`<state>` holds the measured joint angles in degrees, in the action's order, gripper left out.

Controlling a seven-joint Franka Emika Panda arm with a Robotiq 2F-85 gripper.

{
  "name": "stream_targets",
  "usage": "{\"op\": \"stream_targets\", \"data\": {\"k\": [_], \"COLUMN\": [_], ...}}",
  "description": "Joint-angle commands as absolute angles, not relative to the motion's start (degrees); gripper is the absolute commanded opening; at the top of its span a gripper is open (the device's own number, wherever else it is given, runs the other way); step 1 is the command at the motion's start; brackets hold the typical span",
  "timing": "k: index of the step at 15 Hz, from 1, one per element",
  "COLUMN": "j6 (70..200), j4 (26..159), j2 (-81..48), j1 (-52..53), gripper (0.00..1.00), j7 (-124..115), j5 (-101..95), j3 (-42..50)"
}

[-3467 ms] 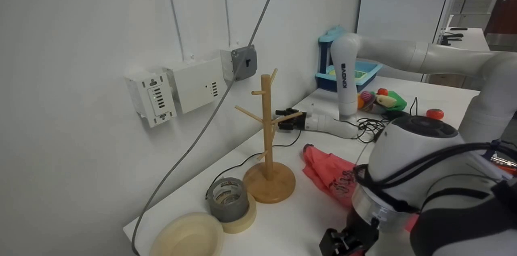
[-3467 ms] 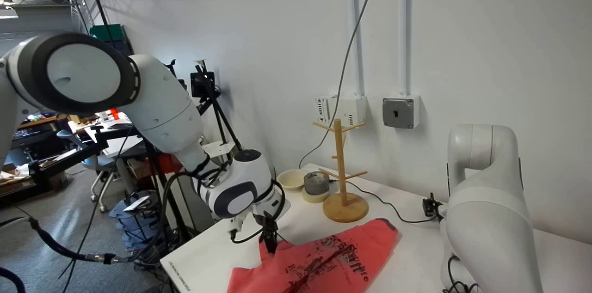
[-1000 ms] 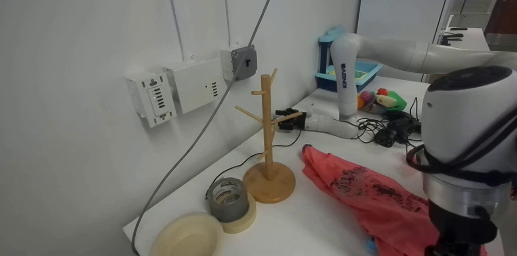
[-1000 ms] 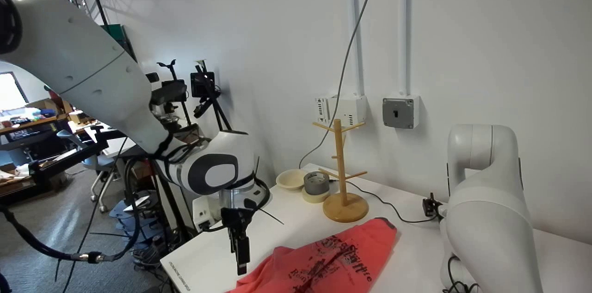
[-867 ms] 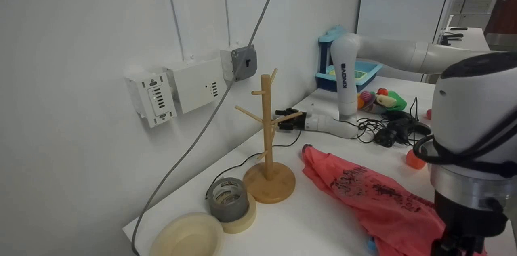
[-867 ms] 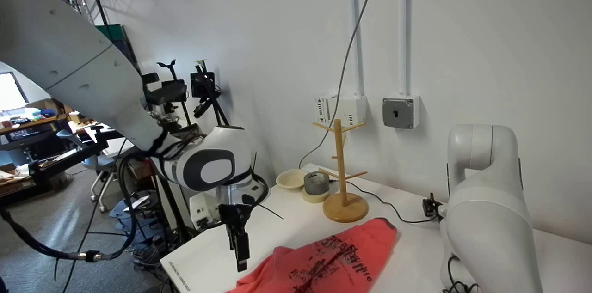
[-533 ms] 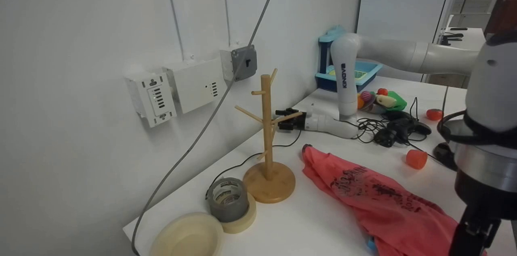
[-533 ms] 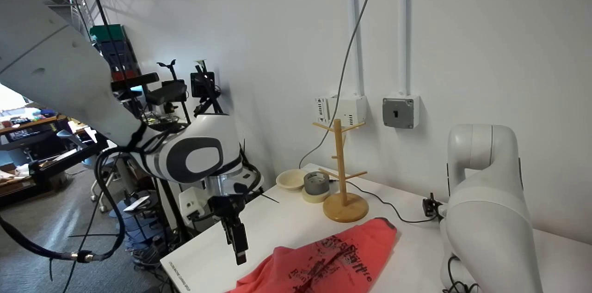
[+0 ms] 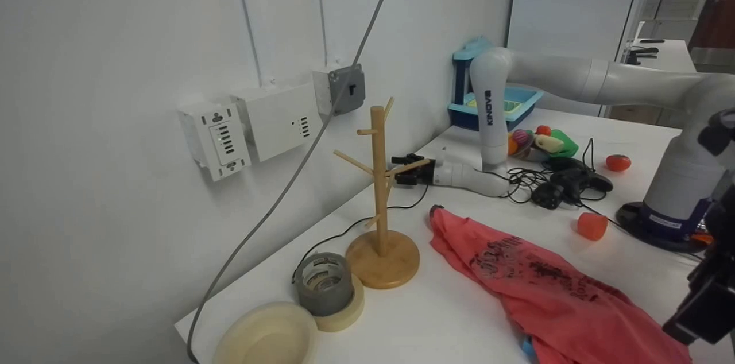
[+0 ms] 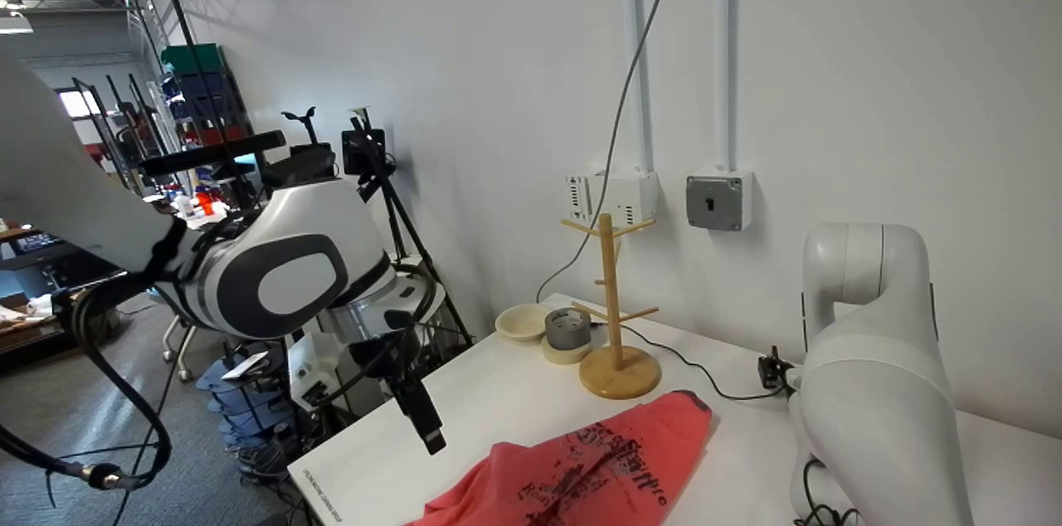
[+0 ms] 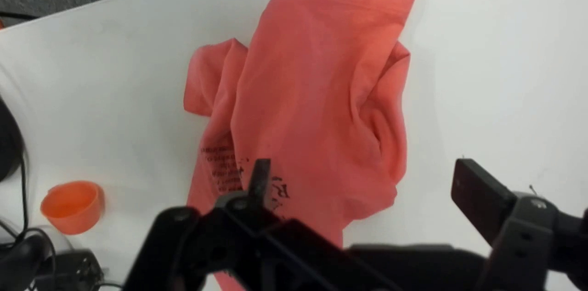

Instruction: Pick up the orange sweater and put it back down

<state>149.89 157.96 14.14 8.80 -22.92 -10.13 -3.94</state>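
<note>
Wrist view gives you the gripper (image 11: 363,178) with its jaws spread wide. The sweater (image 11: 312,93) lies crumpled on the white table (image 11: 496,75) beyond the fingertips, folded over itself, its dark print partly hidden by the gripper. From this camera one finger overlaps the cloth, while the other shows against white tabletop. An orange cup (image 11: 73,215) is near the sweater, on the left, and dark cables (image 11: 24,190) run along that edge of your view.

In an exterior view you see your arm (image 10: 282,285) hold the gripper at a tilt over the table; its lowest tip shows apart from the cloth. The sweater spreads along the tabletop, its narrow, dark-trimmed end near the mug tree (image 10: 611,302) but apart from it. That tree stands upright on a round base. Just beside it you have gray tape (image 10: 568,331) set on a cream roll (image 10: 567,355), with a bowl (image 10: 524,322) next to them.

In an exterior view a blue thing (image 9: 528,347) peeks out at the sweater's edge. Farther back you find a controller (image 9: 565,185), a tomato (image 9: 618,163) and the Kinova arm (image 9: 574,75), bent above the tabletop. At the right edge of that view your gripper is partly cut off.
</note>
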Motion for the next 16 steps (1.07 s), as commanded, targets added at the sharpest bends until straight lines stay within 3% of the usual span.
{"op": "stream_targets", "data": {"k": [1, 16], "j6": [154.47, 156.54], "j4": [157.92, 157.79], "j2": [16.92, 17.43], "j1": [6.09, 6.05], "gripper": [1.0, 1.0], "j7": [-17.71, -12.83], "j5": [-9.15, -5.57], "j3": [-5.26, -5.78]}}
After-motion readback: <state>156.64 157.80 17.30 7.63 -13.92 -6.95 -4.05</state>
